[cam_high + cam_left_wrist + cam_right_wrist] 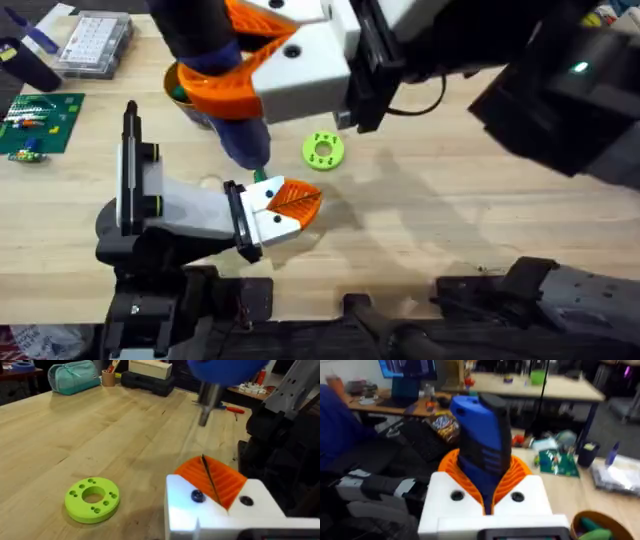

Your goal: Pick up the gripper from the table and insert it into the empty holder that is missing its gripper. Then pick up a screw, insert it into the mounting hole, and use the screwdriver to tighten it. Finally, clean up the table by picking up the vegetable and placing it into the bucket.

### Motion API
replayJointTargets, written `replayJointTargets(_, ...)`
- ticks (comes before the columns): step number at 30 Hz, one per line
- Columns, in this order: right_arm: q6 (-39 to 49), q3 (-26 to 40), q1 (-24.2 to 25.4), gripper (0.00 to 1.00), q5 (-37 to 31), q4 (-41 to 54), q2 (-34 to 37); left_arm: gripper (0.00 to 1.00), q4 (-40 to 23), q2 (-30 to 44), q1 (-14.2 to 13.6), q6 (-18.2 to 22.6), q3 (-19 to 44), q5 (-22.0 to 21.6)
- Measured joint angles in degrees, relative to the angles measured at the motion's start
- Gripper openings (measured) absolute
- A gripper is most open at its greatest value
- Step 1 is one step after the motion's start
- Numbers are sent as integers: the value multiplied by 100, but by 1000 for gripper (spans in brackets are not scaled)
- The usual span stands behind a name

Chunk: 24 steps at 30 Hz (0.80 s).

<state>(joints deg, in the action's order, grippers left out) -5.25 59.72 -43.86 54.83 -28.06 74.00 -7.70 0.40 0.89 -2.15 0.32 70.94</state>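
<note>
Needed screwdriver point(482, 445), clamped in right end effector point(235, 75), kept vertical over the screw; left end effector point(295, 203), pressed together, steadying at six o'clock.

Blue screwdriver point(482, 442) upright, tip down, bucket point(600, 525) holding green vegetable point(592, 529)
</note>
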Motion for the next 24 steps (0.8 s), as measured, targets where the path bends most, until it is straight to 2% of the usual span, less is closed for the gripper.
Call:
replayJointTargets(3, -145, -304, 0, 44, -10, -441, 0, 15, 0, 2, 0, 0, 0, 1)
replayJointTargets(7, -264, -550, 0, 42, -11, -468, 1, 15, 0, 2, 0, 0, 0, 0)
replayJointTargets(24, -290, -783, -201, 42, -193, -335, 0, 15, 0, 1, 0, 0, 0, 1)
